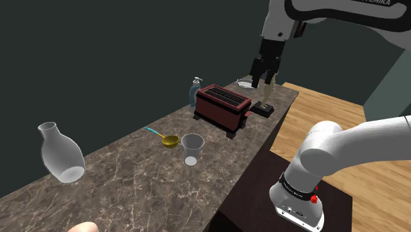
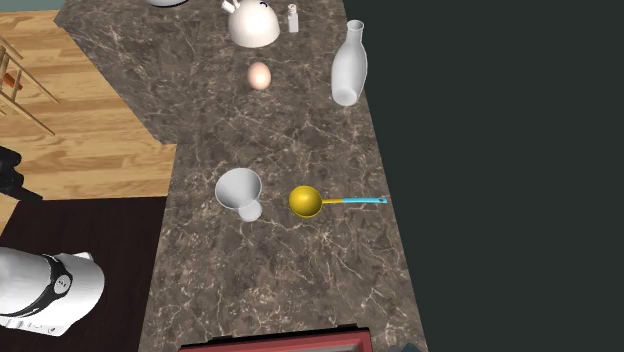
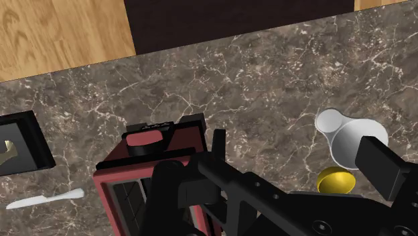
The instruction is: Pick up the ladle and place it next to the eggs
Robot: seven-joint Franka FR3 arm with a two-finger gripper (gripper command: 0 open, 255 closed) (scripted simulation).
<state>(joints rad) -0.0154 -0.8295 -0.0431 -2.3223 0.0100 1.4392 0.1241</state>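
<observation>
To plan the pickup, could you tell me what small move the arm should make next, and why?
Probably swing the open gripper from above the toaster toward the ladle, which lies untouched on the counter beside the cup, aiming over its blue handle.

- egg (image 1: 83, 227): shoulder view, clipped by the 6–7 o'clock edge, only the top cap shows
- toaster (image 2: 285, 343): second exterior view, thin red strip at the 6 o'clock edge; wrist view, pincer (image 3: 298, 157) body covers about half of it
- ladle (image 3: 335, 180): wrist view, part of the yellow bowl shows, handle hidden behind the pincer
- cup (image 3: 345, 137): wrist view, one finger (image 3: 383, 167) overlaps its side
- black stand (image 3: 23, 144): clipped by the wrist frame edge
- white rounded vessel (image 2: 253, 24): second exterior view, 12 o'clock, top cropped, type unclear
- bottle (image 1: 195, 87): shoulder view, base hidden behind the toaster
</observation>
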